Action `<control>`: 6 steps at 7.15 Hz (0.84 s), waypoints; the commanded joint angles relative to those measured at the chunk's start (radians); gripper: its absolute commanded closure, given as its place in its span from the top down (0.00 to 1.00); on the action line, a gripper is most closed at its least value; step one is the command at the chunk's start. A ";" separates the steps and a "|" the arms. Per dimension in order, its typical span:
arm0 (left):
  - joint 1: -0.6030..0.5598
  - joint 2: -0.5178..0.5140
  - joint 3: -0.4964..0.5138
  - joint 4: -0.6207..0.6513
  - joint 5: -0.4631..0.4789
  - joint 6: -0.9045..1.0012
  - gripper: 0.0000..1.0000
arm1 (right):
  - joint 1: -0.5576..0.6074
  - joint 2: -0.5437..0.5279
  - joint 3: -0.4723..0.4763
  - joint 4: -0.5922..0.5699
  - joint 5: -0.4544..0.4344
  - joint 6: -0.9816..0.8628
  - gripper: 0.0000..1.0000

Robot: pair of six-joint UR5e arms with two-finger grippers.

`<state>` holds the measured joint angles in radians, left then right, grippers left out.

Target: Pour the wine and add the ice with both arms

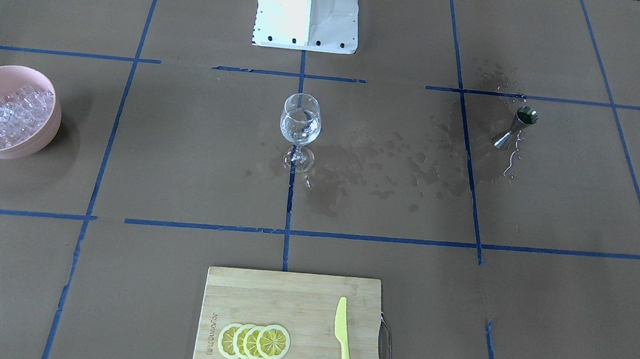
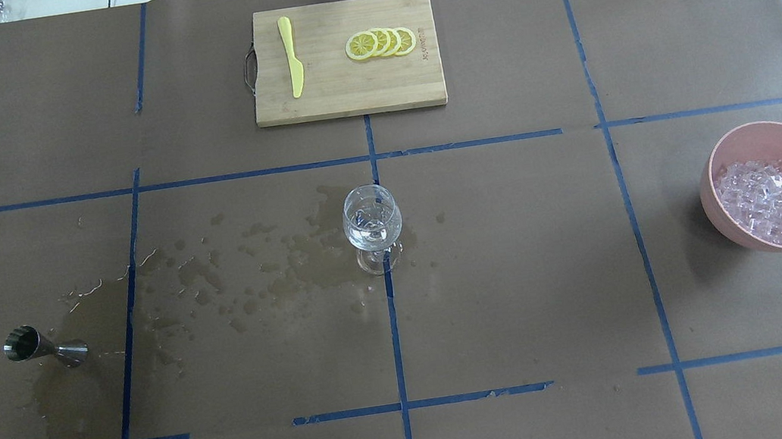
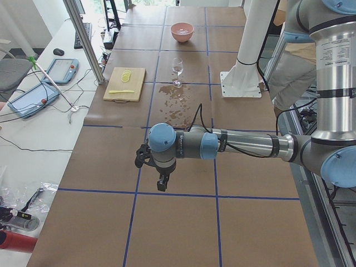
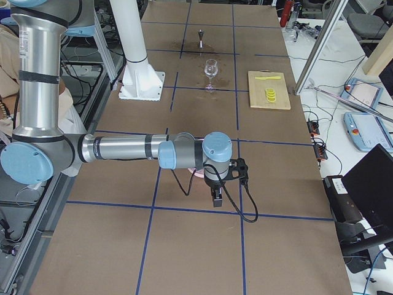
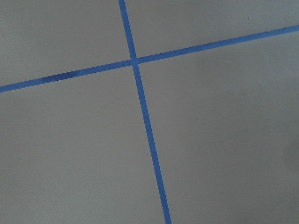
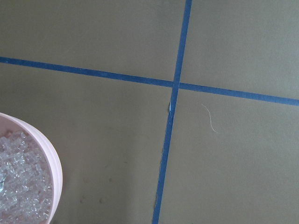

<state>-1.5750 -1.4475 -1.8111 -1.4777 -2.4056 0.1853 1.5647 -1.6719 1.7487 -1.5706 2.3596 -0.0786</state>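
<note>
– Where's the wine?
– A little clear wine [image 1: 299,132] sits low in the stemmed glass [image 2: 371,211]. The glass stands upright mid-table [image 2: 523,285] on a blue tape line. Wet patches [image 2: 253,269] darken the brown paper between the glass and the metal measuring cup [image 2: 42,347], which is well off on the robot's left.

– And the ice?
– The ice [image 2: 767,201] is heaped in a pink bowl [image 2: 777,134] well off on the robot's right.

– What about the arms?
– The left arm [image 3: 245,143] reaches out level over bare paper, its gripper [image 3: 162,183] pointing down with nothing under it. The right arm [image 4: 123,149] does the same on the other side, and its gripper [image 4: 217,198] hangs just beside the bowl. Its wrist camera catches the bowl's rim and ice in the lower left corner.

– Are the fingers open? Holding anything?
– I can't tell if they're open on either gripper; they show only in the side views, too small to judge. Neither gripper holds anything.

– Anything else?
– A wooden cutting board [image 2: 343,96] lies at the far edge, with four overlapping lemon slices [image 2: 380,42] and a yellow knife [image 2: 293,65].
</note>
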 commanded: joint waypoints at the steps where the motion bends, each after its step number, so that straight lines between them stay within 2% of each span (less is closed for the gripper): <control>1: -0.006 -0.017 -0.055 0.010 0.005 0.005 1.00 | 0.000 0.000 0.000 -0.002 0.012 0.002 1.00; 3: -0.005 -0.010 -0.065 0.010 0.095 0.003 1.00 | 0.000 0.000 -0.001 -0.002 0.012 0.002 1.00; 5: -0.003 -0.028 -0.060 -0.001 0.092 -0.004 1.00 | -0.002 0.000 -0.003 -0.003 0.010 0.011 1.00; 6: -0.005 -0.036 -0.048 -0.031 0.089 -0.003 1.00 | -0.002 0.000 -0.001 0.001 0.013 0.104 1.00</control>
<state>-1.5790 -1.4738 -1.8673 -1.4834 -2.3165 0.1824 1.5637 -1.6720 1.7466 -1.5723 2.3715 -0.0472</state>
